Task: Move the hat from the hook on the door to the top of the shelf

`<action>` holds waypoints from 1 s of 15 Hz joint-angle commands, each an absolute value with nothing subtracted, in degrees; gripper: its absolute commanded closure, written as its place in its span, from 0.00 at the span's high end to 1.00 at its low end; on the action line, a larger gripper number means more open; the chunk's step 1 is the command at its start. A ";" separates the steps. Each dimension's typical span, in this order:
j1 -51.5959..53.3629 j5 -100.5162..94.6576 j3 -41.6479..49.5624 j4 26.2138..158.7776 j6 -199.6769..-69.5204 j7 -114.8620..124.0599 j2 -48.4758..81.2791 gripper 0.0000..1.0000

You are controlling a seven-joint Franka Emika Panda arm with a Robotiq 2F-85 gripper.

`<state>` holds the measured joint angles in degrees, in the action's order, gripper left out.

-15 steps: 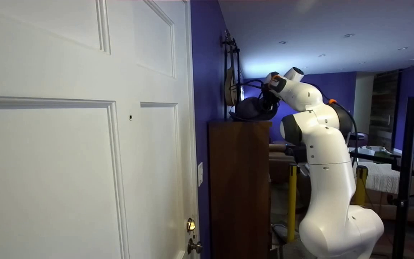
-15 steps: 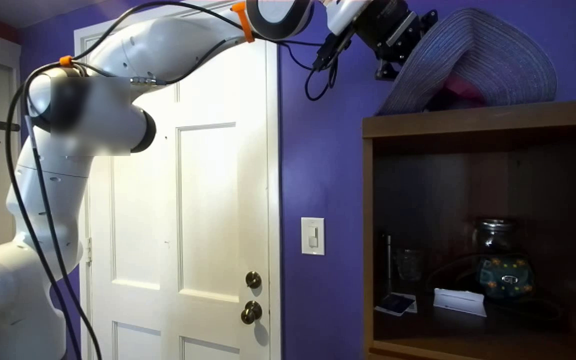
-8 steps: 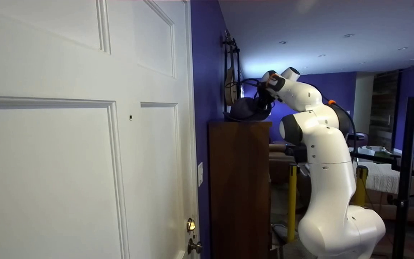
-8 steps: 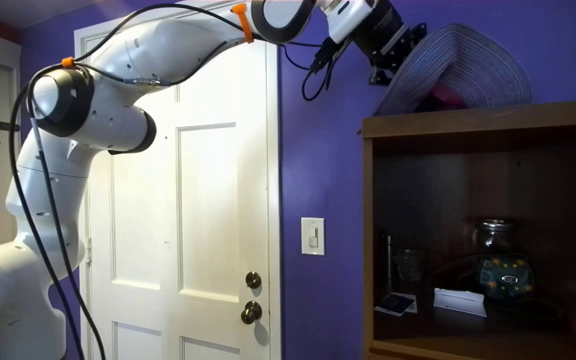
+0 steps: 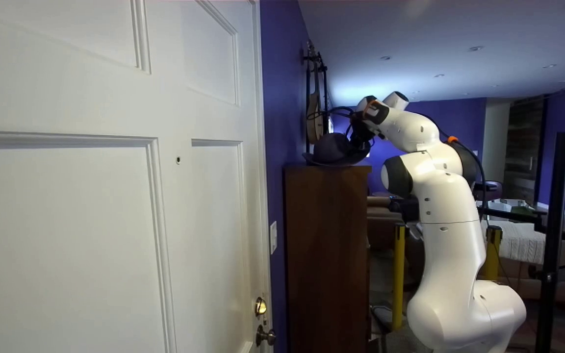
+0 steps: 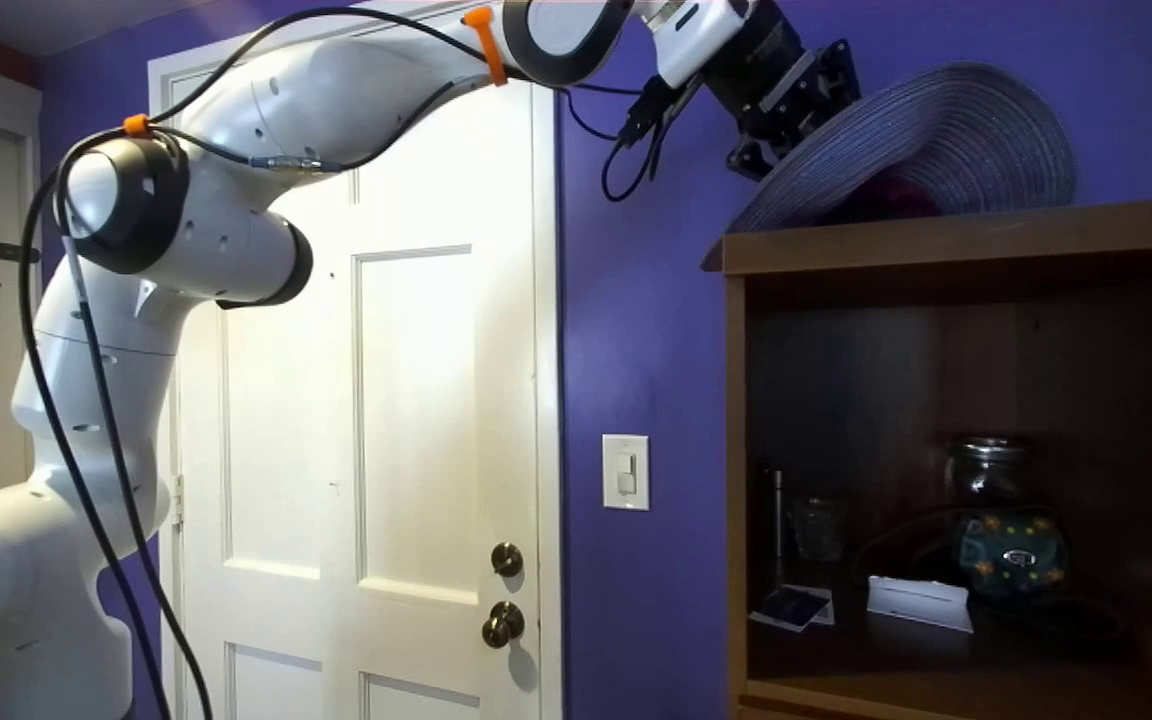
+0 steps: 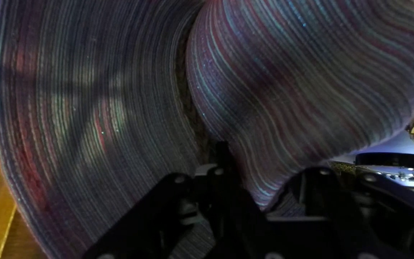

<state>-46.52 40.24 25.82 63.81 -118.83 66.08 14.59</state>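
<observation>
The hat (image 6: 996, 140), striped grey-purple with a wide brim, rests tilted on the shelf top (image 6: 936, 236), its near brim edge hanging slightly past the corner. In an exterior view it is a dark shape (image 5: 332, 149) on the brown shelf (image 5: 326, 245). My gripper (image 6: 802, 112) slants down against the hat's raised side; its fingertips are hidden there behind the brim. Up close, the gripper (image 7: 262, 169) is open, fingers apart, with a fold of the crown lying loosely between them. The white door (image 6: 416, 400) stands left of the shelf. Its hook is out of view.
Inside the shelf are a jar (image 6: 991, 470), a flowered bag (image 6: 1014, 555) and a white card (image 6: 921, 604). A guitar (image 5: 315, 117) hangs on the purple wall behind the hat. Yellow posts (image 5: 398, 274) stand near the arm.
Gripper and hat shifted together toward the door side and slightly down. In the last half second my fingers spread, and the brim sank and flattened over the shelf's edge.
</observation>
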 commanded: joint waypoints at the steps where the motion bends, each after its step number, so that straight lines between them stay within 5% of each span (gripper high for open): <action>1: -48.58 41.54 23.30 60.75 -116.61 67.03 14.49 0.74; 5: -49.21 40.80 22.49 57.93 -114.77 67.12 14.72 0.99; 15: -55.39 45.97 20.15 54.82 -115.39 70.13 18.95 1.00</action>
